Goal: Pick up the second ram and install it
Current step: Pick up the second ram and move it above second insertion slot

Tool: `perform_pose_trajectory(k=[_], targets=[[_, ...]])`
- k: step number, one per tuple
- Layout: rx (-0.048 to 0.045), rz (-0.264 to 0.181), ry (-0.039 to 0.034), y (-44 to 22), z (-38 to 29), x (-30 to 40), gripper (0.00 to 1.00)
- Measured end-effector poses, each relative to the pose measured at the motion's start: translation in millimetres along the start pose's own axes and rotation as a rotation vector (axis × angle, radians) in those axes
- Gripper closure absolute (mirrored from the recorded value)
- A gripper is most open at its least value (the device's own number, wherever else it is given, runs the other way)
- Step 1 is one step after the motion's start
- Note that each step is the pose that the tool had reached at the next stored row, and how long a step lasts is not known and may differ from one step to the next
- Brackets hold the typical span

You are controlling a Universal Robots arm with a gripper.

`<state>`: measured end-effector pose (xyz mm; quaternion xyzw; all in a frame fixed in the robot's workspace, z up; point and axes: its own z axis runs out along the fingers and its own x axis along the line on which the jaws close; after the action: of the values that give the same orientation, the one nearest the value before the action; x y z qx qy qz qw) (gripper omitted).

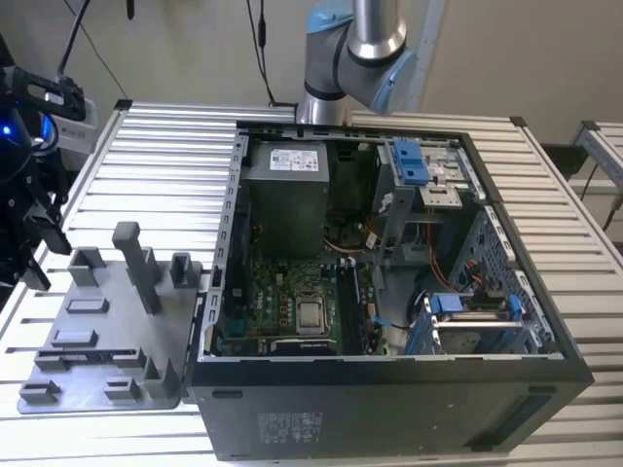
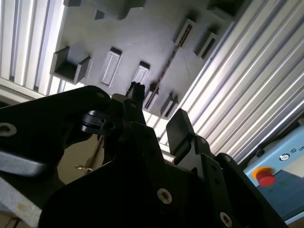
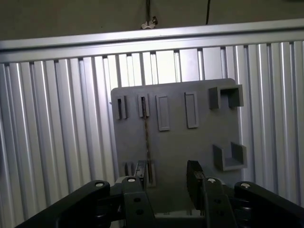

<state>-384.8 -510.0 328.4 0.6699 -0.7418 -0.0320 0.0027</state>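
While hanging clear of the grey plate point(image 3: 199, 137), holds nothing, with the fingers point(image 3: 194, 175) of the gripper point(image 3: 167, 176) spread apart and only air between them. Shows the same gap at the gripper point(image 2: 157, 105) in the second wrist view.

Leaves the second ram point(image 3: 146, 137) untouched: a thin dark memory stick standing on edge on the plate. Has one end caught in a narrow slot at the plate's far side, the other running toward the slots nearest the fingers. Catches the second ram point(image 2: 167, 66) in the second wrist view too, as a dark line across the plate point(image 2: 142, 38), ending near one fingertip as pictured. Cannot tell how far off the plate the fingers hang.

Sets the plate point(image 1: 117, 331) on a slatted metal table point(image 1: 156, 165) at the exterior view's left, just beside an open computer case point(image 1: 389, 413). Carries several grey blocks point(image 1: 133, 255) standing up from its surface. Inside the case, lays a motherboard point(image 1: 282, 302) flat on the floor, with a grey power supply point(image 1: 284, 195) behind it. Puts the arm point(image 1: 355, 49), grey with blue joints, behind the case.
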Motion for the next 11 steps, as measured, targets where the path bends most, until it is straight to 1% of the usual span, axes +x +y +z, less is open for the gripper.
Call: perform_pose_trajectory(k=[11], targets=[[0.0001,-0.001,0.0000,-0.5,10.0,0.4,0.52]])
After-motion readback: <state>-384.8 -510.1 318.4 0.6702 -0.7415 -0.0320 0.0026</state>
